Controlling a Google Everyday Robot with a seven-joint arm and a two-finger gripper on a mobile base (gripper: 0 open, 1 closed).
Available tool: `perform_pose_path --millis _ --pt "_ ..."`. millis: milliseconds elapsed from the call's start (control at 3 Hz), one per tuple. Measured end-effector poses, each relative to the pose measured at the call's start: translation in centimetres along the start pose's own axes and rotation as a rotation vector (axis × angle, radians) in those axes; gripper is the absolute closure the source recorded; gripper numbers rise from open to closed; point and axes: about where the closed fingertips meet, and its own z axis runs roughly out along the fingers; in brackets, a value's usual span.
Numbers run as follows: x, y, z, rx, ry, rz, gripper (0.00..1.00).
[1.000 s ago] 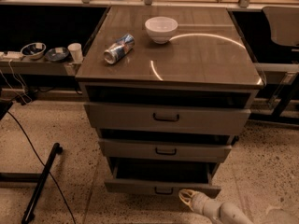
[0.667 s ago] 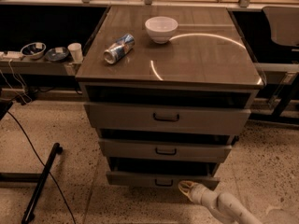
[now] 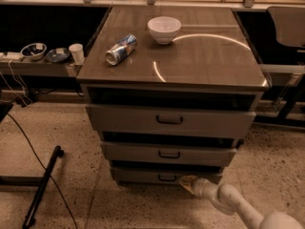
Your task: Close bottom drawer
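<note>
Bottom drawer: you find the bottom drawer (image 3: 143,175) lowest in the cabinet, under the middle drawer (image 3: 133,152) and the top drawer (image 3: 124,119). Its low front panel carries a small dark handle (image 3: 167,178) at the centre.
Drawer state: a dark gap shows above its front. It looks nearly home, but you cannot tell from here whether it is flush.
Claw position: the claw (image 3: 189,182) is low at the near right of the cabinet, with its tip touching the bottom drawer's front just right of the handle.
Claw state: it is shut. You see nothing gripped in it, and it rests against the panel rather than around the handle.
Why there: closing likely calls for a push on the flat front, not a hold, so contact beside the handle makes sense.
Arm: the arm (image 3: 228,202) comes in low from the near right, slanting toward the far left, roughly along the drawer's travel.
Surface: a white bowl (image 3: 164,29) stands upright on the cabinet's surface (image 3: 214,66), with a can (image 3: 121,49) on its side to its left. Both are well apart from the work.
Risk: a hard shove might jolt the can into rolling, so press steadily.
</note>
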Motion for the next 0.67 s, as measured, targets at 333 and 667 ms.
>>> perform_pose_path --millis 333,667 --pt "0.0 0.2 -0.1 0.0 0.0 0.0 1.0" --pt "0.4 2.8 -2.0 -0.054 -0.037 -0.02 1.0"
